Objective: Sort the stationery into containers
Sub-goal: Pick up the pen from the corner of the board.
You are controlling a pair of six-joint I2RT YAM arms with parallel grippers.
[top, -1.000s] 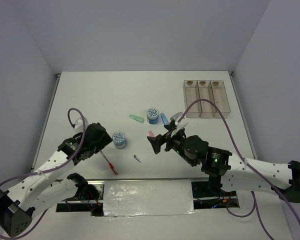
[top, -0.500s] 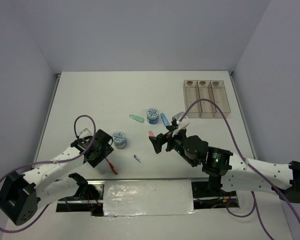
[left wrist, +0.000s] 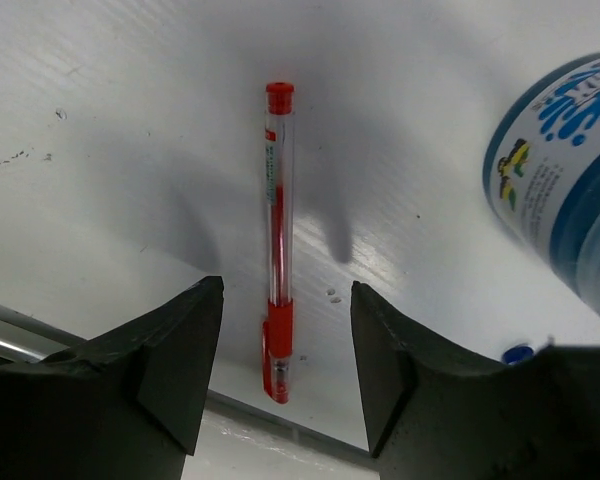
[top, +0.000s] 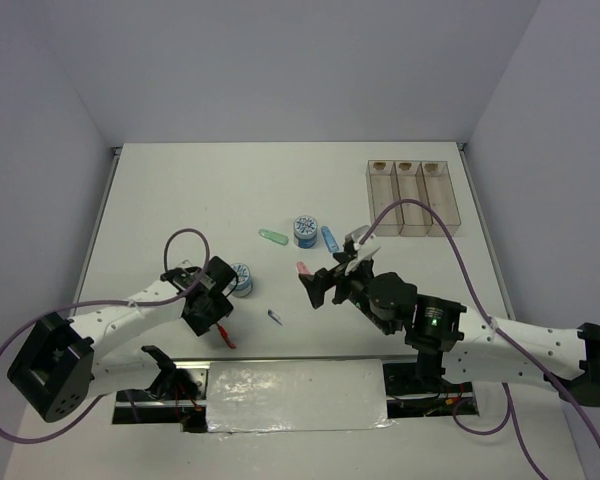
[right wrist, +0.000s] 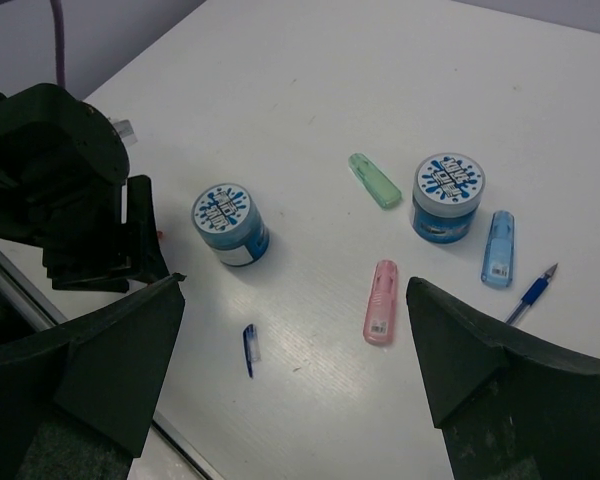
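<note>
My left gripper (top: 218, 320) is open, low over the red pen (top: 224, 337) near the table's front edge. In the left wrist view the red pen (left wrist: 278, 240) lies lengthwise between the open fingers of the left gripper (left wrist: 285, 305), untouched. A blue-white lidded jar (top: 240, 278) stands just right of it, and shows in the left wrist view (left wrist: 570, 180). My right gripper (top: 315, 288) is open and empty above the pink clip (right wrist: 381, 301). A second lidded jar (top: 304, 230), a green clip (top: 272, 237), a blue clip (top: 329, 238) and a blue pen (right wrist: 533, 292) lie mid-table. The clear three-compartment tray (top: 412, 197) stands at the back right.
A small blue pen cap (top: 275, 317) lies between the two grippers. The table's front edge with a metal rail (left wrist: 40, 330) runs just beyond the red pen's capped end. Grey walls close in the table on three sides.
My left arm has swung right and down toward the front edge, bringing its open gripper over the red pen. The right arm has not moved.
</note>
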